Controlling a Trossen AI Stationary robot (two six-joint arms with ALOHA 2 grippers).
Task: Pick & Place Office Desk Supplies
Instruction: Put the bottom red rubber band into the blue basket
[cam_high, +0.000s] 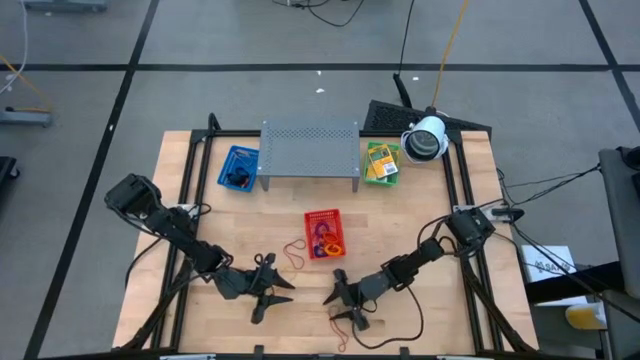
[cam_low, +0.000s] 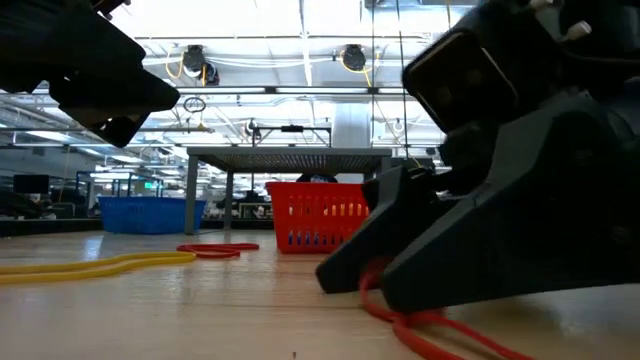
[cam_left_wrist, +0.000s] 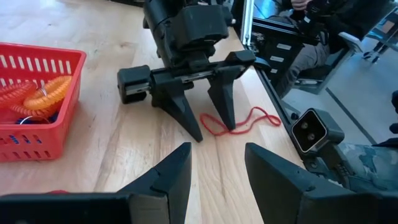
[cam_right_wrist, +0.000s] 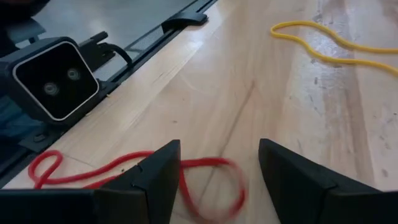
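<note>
We are lowering the right gripper (cam_right_wrist: 214, 180), jaws spread wide, over a red rubber band (cam_right_wrist: 124, 165) lying on the table's (cam_high: 420, 215) near edge. We should pinch one strand only, then lift gently. The left gripper (cam_high: 272, 288), also open, is waiting just left of it.

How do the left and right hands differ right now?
Right hand is down at the table; left hand hangs above it. Right hand straddles the red band; left hand straddles nothing. Both are open.
</note>
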